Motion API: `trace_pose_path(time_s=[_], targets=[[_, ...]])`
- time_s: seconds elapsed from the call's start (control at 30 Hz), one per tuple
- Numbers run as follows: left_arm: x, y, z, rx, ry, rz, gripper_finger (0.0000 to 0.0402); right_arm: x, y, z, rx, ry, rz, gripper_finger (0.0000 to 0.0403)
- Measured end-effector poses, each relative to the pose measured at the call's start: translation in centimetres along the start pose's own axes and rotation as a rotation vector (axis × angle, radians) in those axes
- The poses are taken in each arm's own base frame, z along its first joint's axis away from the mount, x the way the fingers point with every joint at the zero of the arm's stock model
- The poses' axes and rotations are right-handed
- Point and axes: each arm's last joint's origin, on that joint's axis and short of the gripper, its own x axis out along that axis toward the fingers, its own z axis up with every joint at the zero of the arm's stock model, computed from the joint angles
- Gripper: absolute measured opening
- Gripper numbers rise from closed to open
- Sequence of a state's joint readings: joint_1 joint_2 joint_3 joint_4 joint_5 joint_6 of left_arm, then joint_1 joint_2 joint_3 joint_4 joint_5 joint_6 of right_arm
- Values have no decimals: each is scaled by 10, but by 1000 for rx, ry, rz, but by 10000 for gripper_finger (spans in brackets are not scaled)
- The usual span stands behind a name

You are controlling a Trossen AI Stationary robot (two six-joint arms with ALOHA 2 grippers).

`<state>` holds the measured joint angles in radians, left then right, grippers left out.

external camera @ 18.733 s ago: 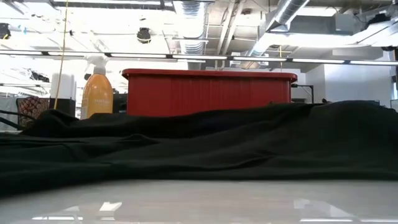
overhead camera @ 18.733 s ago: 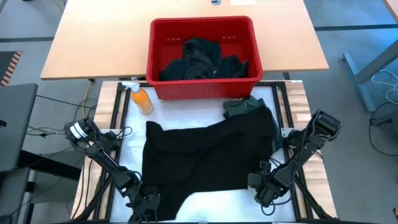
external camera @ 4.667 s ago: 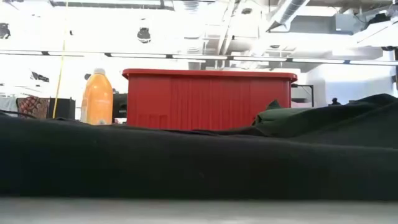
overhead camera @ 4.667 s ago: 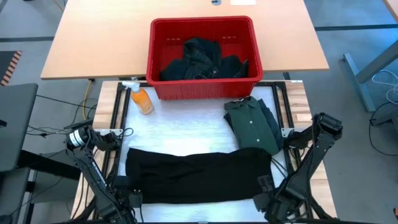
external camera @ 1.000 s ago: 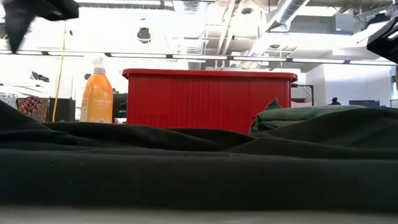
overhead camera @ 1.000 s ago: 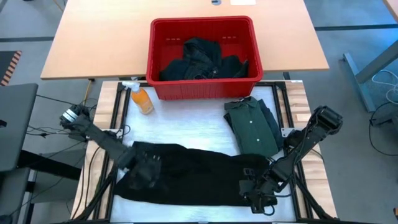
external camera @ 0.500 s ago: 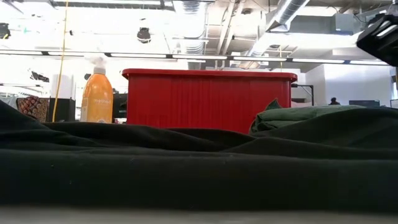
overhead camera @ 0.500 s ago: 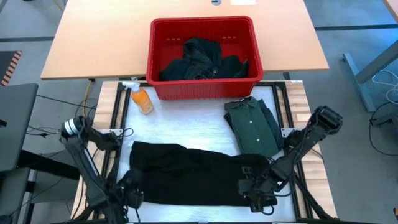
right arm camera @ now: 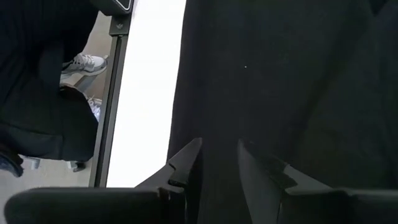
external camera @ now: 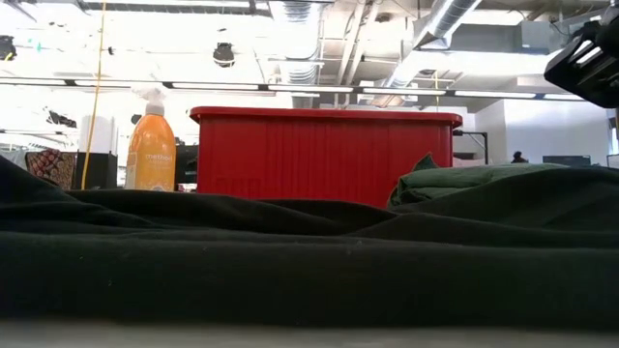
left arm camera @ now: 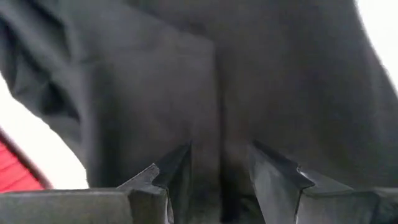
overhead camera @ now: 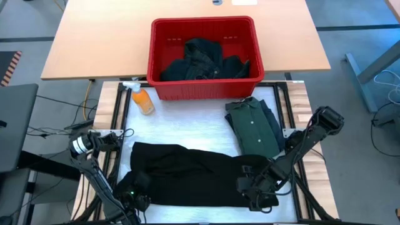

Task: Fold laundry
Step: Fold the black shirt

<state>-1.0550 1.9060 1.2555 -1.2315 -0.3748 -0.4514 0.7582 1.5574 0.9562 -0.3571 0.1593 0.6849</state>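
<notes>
My left gripper [overhead camera: 134, 195] at seven o'clock and right gripper [overhead camera: 253, 189] at five were each open over the black garment [overhead camera: 194, 174], readying a fold.

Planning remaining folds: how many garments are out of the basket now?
2: a black garment spread across the table's near side, and a folded green shirt right of centre. More lie heaped in the red basket.

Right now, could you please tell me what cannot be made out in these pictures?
- High view: basket contents, a dark heap; separate pieces indistinct.
- Low view: black cloth blocks the tabletop; both grippers mostly out of frame.
- Left wrist view: left gripper on the cloth; grip unclear.
- Right wrist view: right gripper likewise.
</notes>
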Motion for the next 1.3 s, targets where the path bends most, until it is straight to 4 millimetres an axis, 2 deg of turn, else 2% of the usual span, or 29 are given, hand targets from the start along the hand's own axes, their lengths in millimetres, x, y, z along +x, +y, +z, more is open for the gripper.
trace_pose_path(time_s=[0.13,0.3,0.37,0.47,0.53,0.7,0.83,0.97,1.1,1.2,1.3], targets=[[7,0,-4,41,46,27,142,0,-1,0,0,0,-2,127],[24,2,-16,5,123,47,135,0,-1,1,1,-1,-2,127],[29,1,-19,3,135,53,114,0,-1,1,3,-1,-2,127],[30,1,-19,7,133,69,51,0,-1,1,6,-1,-2,127],[28,4,-19,-1,127,89,14,0,-1,1,6,0,-2,127],[13,19,-14,-54,92,115,2,0,-3,2,3,-1,-6,127],[-9,40,-14,-117,32,82,0,1,-5,4,12,-3,-12,127],[-33,64,-20,-225,-52,-9,0,1,-5,4,13,-4,-12,127],[-46,84,-22,-366,-103,-249,0,1,-4,3,18,-3,-8,127],[-48,92,-11,-460,-163,-443,0,1,-4,4,43,-4,-5,127],[-49,96,4,-481,-256,-565,0,1,-2,6,65,-28,16,127]])
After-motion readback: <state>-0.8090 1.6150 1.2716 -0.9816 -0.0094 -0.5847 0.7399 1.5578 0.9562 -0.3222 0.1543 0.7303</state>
